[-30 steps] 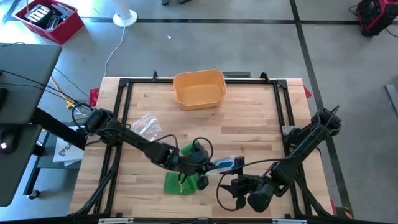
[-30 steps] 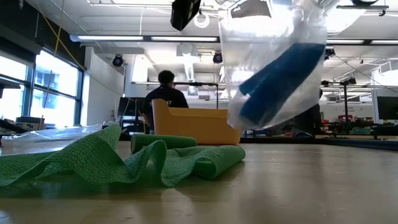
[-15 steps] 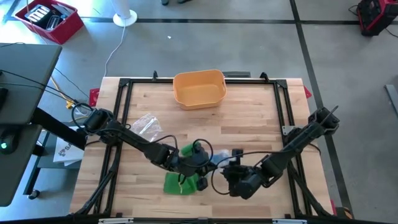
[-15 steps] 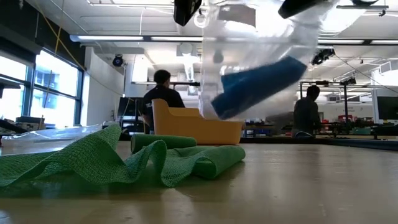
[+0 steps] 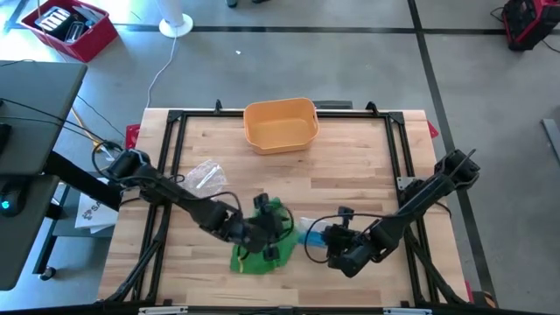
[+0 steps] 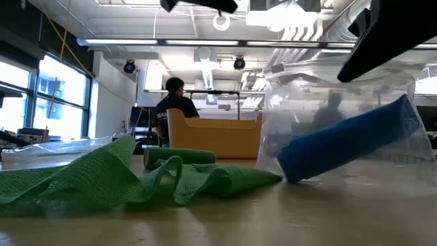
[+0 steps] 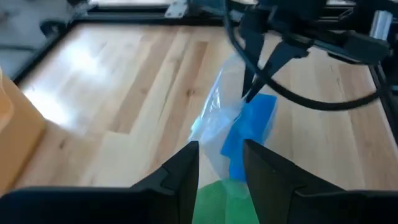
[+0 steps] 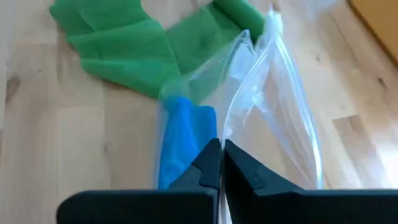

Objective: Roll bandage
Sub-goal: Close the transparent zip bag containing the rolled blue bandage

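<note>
The green bandage (image 5: 260,248) lies loose and crumpled on the table, one end rolled into a short cylinder (image 6: 181,156). To its right is a clear plastic bag (image 5: 308,229) with a blue bandage roll (image 6: 348,145) inside. My right gripper (image 5: 322,238) is shut on the bag. My left gripper (image 5: 278,236) stands open over the green bandage (image 7: 217,199), just short of the bag (image 7: 227,118), touching nothing. My right gripper pinches the bag's upper clear film (image 8: 235,134) between its two shut fingers, coming slanting down from the table's right side. The film stands up to the fingers, while the bag's bottom, with the blue roll (image 8: 180,146), rests on the table.
An orange bin (image 5: 280,123) stands at the far middle of the table. Another clear bag (image 5: 206,175) lies at the left. Bare wood lies to the right and far side of the bags. A person (image 6: 174,104) sits in the room behind.
My right gripper has come down and toward the table's far side, rolled, and shut on the bag. My left gripper has opened, let go of the bag and drawn back over the green bandage. The bag, which was held up, now rests on the table.
</note>
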